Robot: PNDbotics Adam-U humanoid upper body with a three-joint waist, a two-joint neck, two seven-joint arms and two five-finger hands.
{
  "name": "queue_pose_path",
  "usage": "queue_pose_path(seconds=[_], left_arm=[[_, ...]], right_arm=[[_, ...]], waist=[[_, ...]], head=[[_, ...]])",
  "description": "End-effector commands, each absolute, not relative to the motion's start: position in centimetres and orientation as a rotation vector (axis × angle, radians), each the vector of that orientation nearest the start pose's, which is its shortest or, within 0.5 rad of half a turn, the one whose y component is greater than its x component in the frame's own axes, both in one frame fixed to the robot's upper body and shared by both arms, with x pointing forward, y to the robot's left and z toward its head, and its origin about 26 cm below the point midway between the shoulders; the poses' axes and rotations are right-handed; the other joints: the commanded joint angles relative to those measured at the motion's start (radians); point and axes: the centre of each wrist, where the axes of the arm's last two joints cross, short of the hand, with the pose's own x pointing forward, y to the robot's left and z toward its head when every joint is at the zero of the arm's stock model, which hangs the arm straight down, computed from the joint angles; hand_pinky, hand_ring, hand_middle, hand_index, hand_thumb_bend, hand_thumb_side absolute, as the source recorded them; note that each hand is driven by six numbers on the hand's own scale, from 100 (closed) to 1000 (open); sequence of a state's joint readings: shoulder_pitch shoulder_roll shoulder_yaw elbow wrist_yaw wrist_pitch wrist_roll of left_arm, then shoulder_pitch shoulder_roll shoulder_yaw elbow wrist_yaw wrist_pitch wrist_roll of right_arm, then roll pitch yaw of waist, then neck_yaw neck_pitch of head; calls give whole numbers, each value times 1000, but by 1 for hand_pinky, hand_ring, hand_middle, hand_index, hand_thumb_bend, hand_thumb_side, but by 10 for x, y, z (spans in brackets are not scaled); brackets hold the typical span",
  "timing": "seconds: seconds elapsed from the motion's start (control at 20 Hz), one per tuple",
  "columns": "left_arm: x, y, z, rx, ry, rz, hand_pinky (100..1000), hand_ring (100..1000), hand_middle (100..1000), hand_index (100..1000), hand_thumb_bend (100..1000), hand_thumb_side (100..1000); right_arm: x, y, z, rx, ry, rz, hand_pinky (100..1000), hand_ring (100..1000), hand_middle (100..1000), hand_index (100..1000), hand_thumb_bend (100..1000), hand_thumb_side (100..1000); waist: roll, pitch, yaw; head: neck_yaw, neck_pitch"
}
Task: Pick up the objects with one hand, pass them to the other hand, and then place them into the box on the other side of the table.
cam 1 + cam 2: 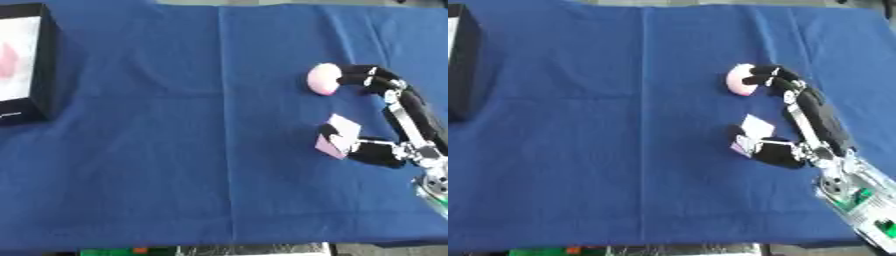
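On the blue tablecloth, toward three o'clock from centre: one right hand, one pink ball, one pale lilac block. Only one hand in view, entering from the lower right corner; no left hand in either view. Fingers curled against the right side of the ball, touching it at the two o'clock end of the hand. Thumb bent in toward the block at about four o'clock from centre, its dark tip just against the block's near face. Hand partly closed around both things, though hard to tell whether either is truly gripped or only touched. Ball and block apart from each other, ball at twelve o'clock of the block. Block tilted on a corner or edge, shape blurred, lower part shaded purple. At nine o'clock, against the far left edge: one black box with a white inside, something pink within, too faint to make out; box cut off by the frame. Wrist and forearm cut off at five o'clock in the right eye view.
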State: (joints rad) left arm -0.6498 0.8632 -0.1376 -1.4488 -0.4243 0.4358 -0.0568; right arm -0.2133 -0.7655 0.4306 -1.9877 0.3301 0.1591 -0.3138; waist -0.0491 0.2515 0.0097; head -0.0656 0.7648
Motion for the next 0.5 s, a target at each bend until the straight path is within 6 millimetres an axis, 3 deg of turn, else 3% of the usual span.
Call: queue_pose_path(seconds=[0.05,0.5], left_arm=[[366,365,293,1230,-1508,-704,968,795,789,796,100,579],[353,356,292,1119,-1571,-629,972,796,790,797,100,587]], right_arm=[[272,-257,154,-737,-1900,957,714,811,828,791,489,100],[276,-257,163,-765,-1689,1079,763,840,851,846,574,129]], waist=[[7,-26,-1],[13,-29,-4]], head=[[-19,5],[-48,5]])
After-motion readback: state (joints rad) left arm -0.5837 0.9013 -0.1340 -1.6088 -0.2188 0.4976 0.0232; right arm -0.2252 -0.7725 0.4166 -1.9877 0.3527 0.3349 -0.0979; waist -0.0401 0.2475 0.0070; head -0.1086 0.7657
